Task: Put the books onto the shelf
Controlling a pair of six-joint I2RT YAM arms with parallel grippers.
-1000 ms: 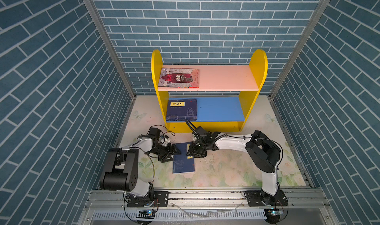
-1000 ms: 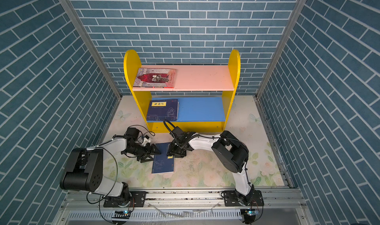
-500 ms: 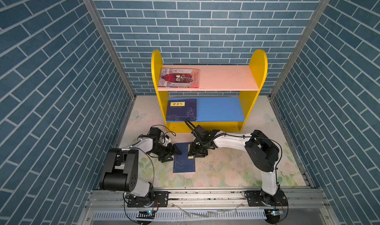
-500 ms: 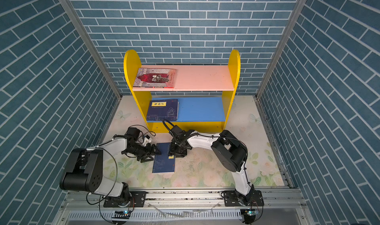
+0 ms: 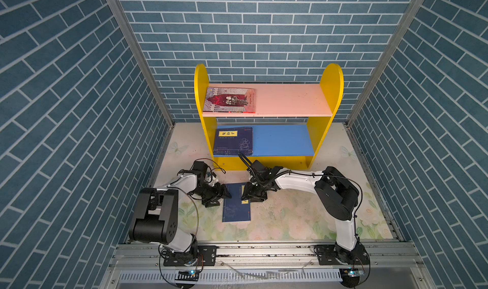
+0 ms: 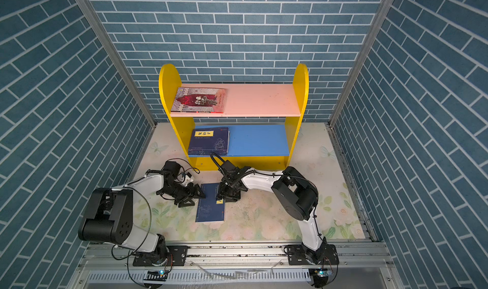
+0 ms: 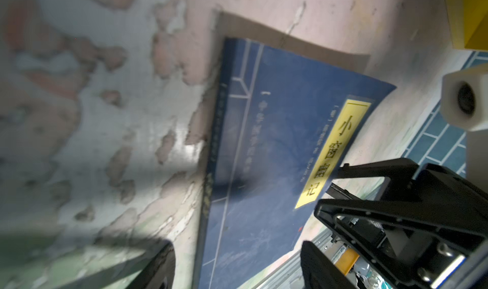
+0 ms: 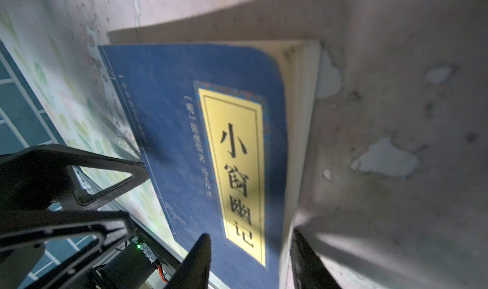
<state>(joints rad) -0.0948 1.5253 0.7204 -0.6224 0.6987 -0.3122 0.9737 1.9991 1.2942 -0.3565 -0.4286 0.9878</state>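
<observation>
A navy book (image 5: 236, 206) lay on the floral bench (image 5: 290, 216) just before the shelf (image 5: 331, 89) (a red-covered book (image 5: 229, 100) sat on its pink board (image 5: 290, 100), a navy stack (image 5: 233, 141) on the blue). The left gripper (image 5: 223, 197) stood spread at the spine side; the right gripper (image 8: 250, 261) straddled the seemingly lifted page edge, whether pinching I could not tell.

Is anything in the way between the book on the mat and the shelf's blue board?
Nothing visible lies on the mat between the book and the shelf. On the blue board a navy stack fills the left; the rest is bare. Only the two grippers sit near the book's shelf-side end.
</observation>
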